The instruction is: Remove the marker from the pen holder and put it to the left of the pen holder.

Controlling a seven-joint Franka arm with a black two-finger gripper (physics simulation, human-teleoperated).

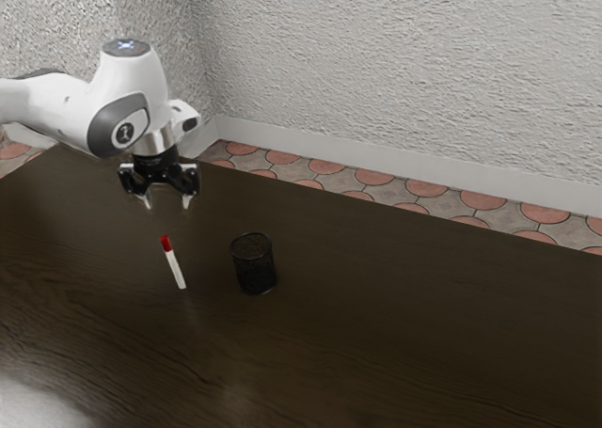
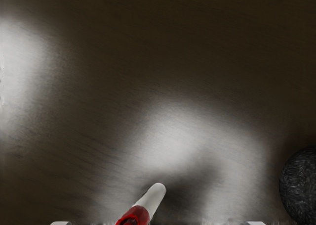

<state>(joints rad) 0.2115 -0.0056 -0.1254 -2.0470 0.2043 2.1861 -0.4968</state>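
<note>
Marker (image 1: pixel 173 262) is out of the pen holder (image 1: pixel 255 266), beside it and apart from it, toward the exterior view's left; the holder stands upright on the desk (image 1: pixel 376 353), between its near edge and its far edge. The red cap points toward the desk's far corner (image 1: pixel 58 150) at the exterior view's left, and the white end points toward the near edge. I cannot tell whether the marker lies flat or is tilted just above the wood.

Farther back, the pincer (image 1: pixel 166 202) hangs above the marker, its fingers spread and nothing between them. Beyond are the far edge (image 1: pixel 395 209), the tiled floor (image 1: pixel 423 188) and the wall (image 1: pixel 395 61).

I judge this to be the release, at or near its end. The next move calls for letting the marker settle, then lifting the pincer away without touching either thing.
</note>
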